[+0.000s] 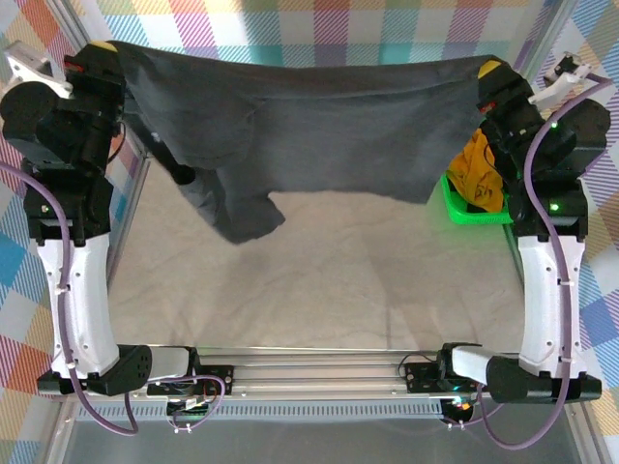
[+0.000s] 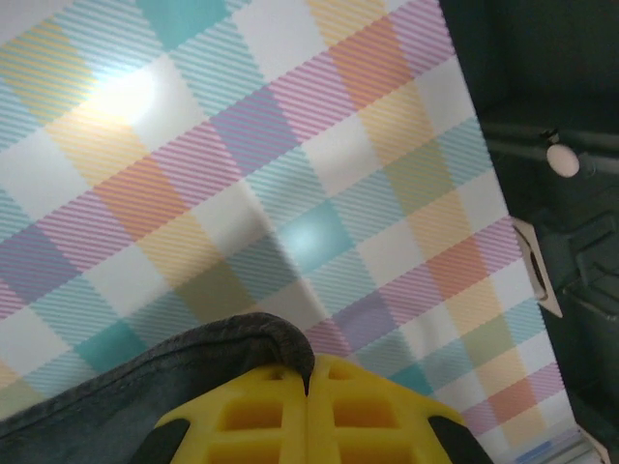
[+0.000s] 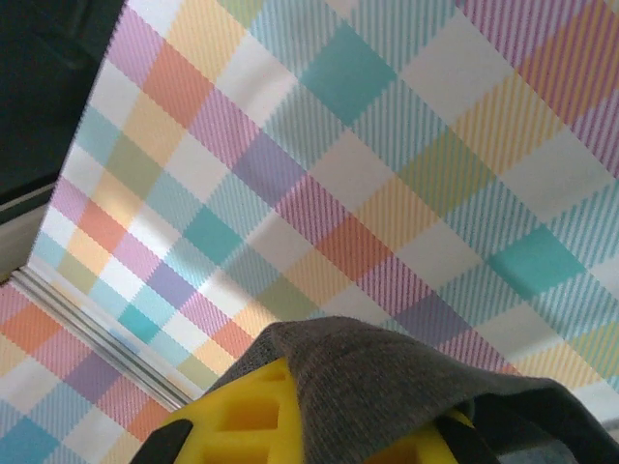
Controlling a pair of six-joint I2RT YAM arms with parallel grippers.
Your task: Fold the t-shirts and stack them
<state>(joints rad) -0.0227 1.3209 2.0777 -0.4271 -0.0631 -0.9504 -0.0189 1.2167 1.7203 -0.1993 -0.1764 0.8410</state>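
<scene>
Charcoal t-shirt [image 1: 319, 126] held up in air over table [image 1: 319, 280], spread taut. Long axis runs L–R across the workspace; top edge straight, lower part droops at left. L gripper [image 2: 308, 382] pinched on left corner, R gripper [image 3: 300, 396] pinched on right corner. Mustard-yellow t-shirt [image 1: 476, 169] sits in green basket [image 1: 474, 215], right side.

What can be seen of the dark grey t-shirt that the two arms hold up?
The charcoal t-shirt is plain, soft knit fabric with a hemmed edge. It hangs stretched wide between the left claw and the right claw, both shut on its upper edge, above the white table. Its lower edge is uneven; one part droops lower toward the left side. Whether that part touches the table I cannot tell.
</scene>
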